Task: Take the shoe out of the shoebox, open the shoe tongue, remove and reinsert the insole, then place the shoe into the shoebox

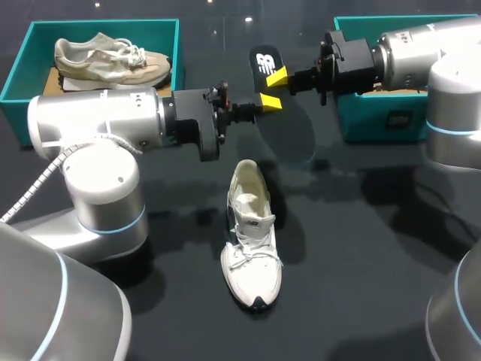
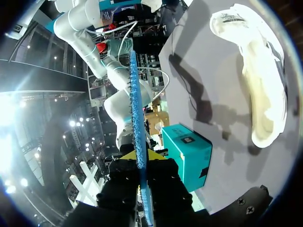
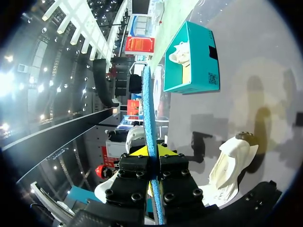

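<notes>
Seen from above, my left gripper (image 1: 269, 101) and right gripper (image 1: 276, 77) both clamp the dark flat insole (image 1: 284, 120), while only the wrist views show its blue edge.

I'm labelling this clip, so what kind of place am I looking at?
Likely a robot test bench for shoe handling: a dark table, a teal left shoebox and right shoebox, a white shoe lying on the table, and left hand and right hand both gripping an insole.
</notes>
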Controlling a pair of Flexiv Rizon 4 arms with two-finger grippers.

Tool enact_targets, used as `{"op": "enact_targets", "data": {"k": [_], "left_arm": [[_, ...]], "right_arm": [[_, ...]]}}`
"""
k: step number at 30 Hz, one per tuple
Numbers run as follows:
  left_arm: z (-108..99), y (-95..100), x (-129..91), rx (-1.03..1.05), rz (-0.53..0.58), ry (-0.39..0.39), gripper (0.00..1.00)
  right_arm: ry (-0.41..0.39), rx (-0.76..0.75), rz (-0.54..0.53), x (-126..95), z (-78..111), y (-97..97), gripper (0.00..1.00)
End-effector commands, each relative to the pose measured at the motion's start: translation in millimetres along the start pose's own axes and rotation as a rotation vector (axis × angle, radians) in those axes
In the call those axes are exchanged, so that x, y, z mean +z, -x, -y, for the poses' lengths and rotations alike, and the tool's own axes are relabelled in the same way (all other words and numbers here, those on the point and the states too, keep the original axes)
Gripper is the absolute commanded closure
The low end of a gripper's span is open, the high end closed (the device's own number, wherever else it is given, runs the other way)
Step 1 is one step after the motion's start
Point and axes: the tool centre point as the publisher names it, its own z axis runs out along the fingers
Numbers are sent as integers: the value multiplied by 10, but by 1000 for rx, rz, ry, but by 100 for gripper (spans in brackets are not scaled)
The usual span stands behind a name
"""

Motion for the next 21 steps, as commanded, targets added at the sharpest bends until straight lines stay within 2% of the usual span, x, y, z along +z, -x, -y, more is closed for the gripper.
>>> {"op": "enact_targets", "data": {"k": [1,2,10,17,21], "left_arm": [[4,6,29,1,-5,-3,100],[8,8,23,0,-5,-4,100],[-36,11,-264,-65,-40,-11,100],[-107,35,-603,-222,-70,-28,100],[-119,47,-746,-311,-77,-47,100]], "right_arm": [[6,1,-1,14,4,2,42],[11,-3,-5,9,7,-8,0],[23,-53,-19,-169,112,-58,0],[4,-89,-41,-393,288,-62,0],[-6,-111,-51,-437,322,-59,0]]}}
